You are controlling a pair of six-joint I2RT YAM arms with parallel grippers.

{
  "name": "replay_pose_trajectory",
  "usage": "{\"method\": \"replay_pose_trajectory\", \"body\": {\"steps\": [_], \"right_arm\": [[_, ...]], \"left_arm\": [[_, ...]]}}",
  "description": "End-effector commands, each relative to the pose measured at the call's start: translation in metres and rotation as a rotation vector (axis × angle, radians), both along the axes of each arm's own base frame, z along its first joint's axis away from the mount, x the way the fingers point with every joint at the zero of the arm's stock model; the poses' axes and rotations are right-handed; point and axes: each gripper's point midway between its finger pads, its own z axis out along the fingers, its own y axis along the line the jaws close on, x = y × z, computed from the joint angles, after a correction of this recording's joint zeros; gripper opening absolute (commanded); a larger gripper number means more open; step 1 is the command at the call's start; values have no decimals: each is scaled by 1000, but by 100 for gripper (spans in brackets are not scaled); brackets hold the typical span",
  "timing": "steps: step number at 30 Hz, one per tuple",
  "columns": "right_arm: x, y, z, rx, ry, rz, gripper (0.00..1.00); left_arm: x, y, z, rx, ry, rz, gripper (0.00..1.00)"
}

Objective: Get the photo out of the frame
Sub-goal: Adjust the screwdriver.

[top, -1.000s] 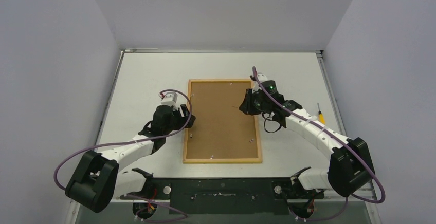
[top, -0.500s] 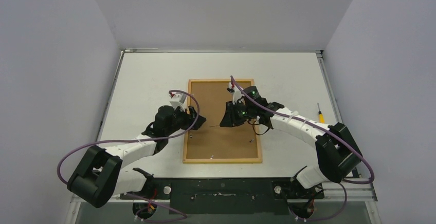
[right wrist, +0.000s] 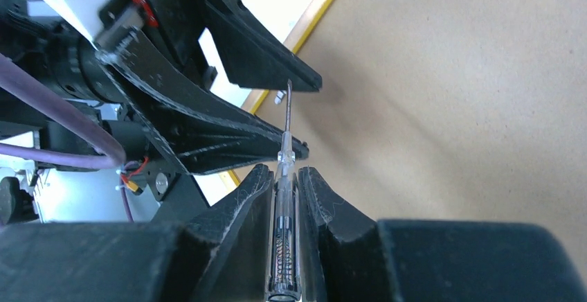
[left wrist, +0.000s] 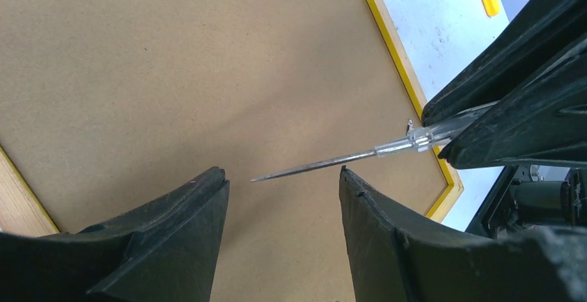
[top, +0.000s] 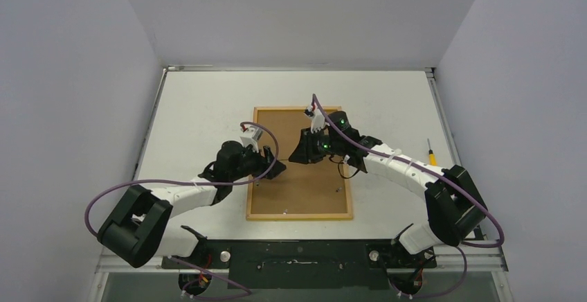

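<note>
The frame (top: 311,194) lies face down in the middle of the table (top: 201,108), its brown backing turned up and the long sides running away from the arm bases; the photo does not show in any view. The left gripper (left wrist: 282,177) hangs low over the backing near the frame's left edge, its two black fingers (left wrist: 173,226) spread well apart with only the tip of a screwdriver between them above the bare board; it holds nothing, and the fingers are clear of the backing. The right gripper (right wrist: 285,177) is over the upper middle of the frame, facing the left one, and its fingers are pressed in on a slim clear-handled screwdriver (right wrist: 284,233), pinching the transparent handle so that the thin metal shaft sticks straight out past the fingertips; the shaft points at the left gripper, and in the left wrist view its tip lies in the gap between the spread fingers, well above the backing; contact with either finger cannot be made out. The yellow border of the frame shows along the edge in both wrist views. A small yellow screwdriver (top: 432,156) lies on the table to the right, well apart from the frame and from both grippers.
</note>
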Motion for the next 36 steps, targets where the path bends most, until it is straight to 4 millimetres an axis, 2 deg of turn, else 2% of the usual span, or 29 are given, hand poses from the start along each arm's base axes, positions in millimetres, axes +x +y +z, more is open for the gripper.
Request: {"method": "replay_pose_trajectory", "body": {"steps": [1,3,5,12,19,26,30,36], "right_arm": [[20,20,37,98,-89,6,5],[27,17,36,67,-99,-25,5],[28,11,25,14,-77,-47,5],[15,6,8,-26,-45,-22,5],[-2,21,11,34,-42,62,6],[-5,29,19,56,-51,87,5],[5,27,17,36,-62,34,5],[23,32,31,78,-115,-34,6]], "left_arm": [[11,-14,31,-53,-98,-41,56],[12,-9,35,-51,-117,-13,55],[13,0,40,-50,-143,35,54],[17,22,47,-46,-177,141,53],[19,15,39,-40,-135,111,51],[22,15,33,-22,-104,116,49],[20,13,30,-22,-95,104,48],[20,6,25,-29,-66,77,47]]}}
